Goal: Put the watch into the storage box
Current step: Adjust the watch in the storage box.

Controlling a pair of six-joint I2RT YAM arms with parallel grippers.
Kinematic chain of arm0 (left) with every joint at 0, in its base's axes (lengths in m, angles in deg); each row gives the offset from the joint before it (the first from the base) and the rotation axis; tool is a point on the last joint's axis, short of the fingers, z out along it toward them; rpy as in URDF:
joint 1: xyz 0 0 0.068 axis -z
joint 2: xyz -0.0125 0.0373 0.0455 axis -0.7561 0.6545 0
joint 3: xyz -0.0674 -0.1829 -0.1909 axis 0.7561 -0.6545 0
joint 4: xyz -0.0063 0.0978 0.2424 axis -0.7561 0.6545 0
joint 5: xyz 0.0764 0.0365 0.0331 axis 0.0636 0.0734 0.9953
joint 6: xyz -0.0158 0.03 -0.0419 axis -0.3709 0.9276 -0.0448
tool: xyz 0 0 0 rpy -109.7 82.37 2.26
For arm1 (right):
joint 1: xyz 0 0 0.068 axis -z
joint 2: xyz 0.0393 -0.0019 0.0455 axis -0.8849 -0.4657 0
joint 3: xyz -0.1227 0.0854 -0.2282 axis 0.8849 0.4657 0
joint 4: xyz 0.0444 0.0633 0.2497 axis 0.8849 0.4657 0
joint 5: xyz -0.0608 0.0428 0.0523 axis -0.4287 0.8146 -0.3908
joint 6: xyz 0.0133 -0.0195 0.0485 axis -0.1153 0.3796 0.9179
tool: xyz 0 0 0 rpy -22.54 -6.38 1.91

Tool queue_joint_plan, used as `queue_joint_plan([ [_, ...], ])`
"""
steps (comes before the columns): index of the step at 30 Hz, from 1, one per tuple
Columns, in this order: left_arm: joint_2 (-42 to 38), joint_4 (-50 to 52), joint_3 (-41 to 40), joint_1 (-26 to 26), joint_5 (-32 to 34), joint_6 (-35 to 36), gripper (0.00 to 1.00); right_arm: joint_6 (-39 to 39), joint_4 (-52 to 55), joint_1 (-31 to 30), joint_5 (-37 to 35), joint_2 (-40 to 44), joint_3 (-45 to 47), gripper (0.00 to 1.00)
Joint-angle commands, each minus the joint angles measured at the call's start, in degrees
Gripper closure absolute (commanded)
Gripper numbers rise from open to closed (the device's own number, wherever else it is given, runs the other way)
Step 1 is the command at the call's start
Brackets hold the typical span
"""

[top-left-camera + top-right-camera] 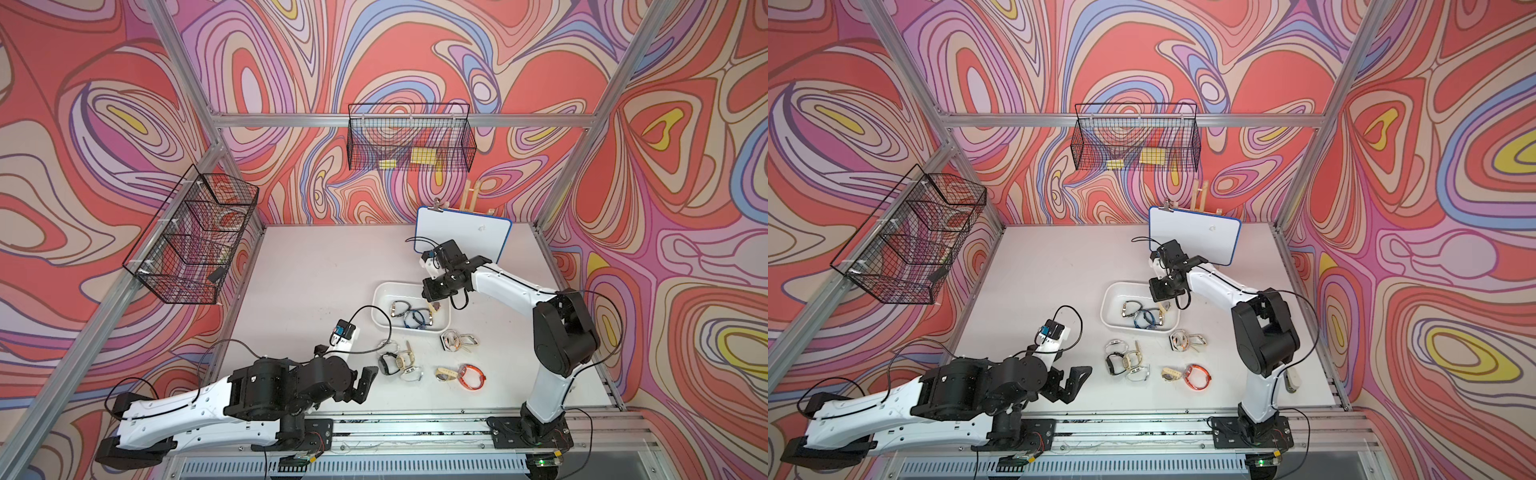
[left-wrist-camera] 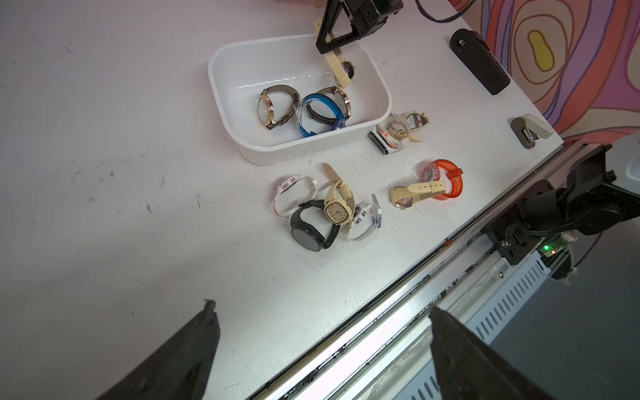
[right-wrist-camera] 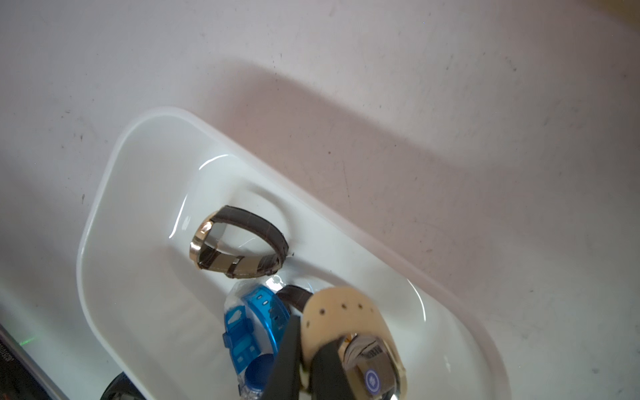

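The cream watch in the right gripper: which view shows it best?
The left wrist view: the cream watch hangs nearly whole from the right gripper above the storage box. The right wrist view shows it close, partly behind the fingers; both top views show a small bit.

A back wire basket [image 1: 409, 137] and a side wire basket [image 1: 191, 237] hang above a propped whiteboard [image 1: 469, 228].

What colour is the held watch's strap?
Cream: the watch strap shows best in the left wrist view.

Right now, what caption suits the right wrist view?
Right gripper holds a cream-strap watch over the white storage box.
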Motion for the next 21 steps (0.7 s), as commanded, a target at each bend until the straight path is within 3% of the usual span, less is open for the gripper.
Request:
queue_joint_plan([
  [1, -0.07, 1.08, -0.76, 0.28, 1.10, -0.63, 0.00, 1.04, 7.94, -0.95, -6.96, -4.70, -3.07, 1.00],
  [9, -0.21, 1.15, -1.06, 0.28, 1.35, -0.69, 0.00, 2.04, 11.84, -1.14, -15.46, -9.72, -6.54, 1.00],
  [21, 0.63, 0.72, -1.16, 0.24, 1.42, -0.41, 0.00, 2.54, 11.01, -1.84, -12.48, -13.67, -8.12, 0.98],
])
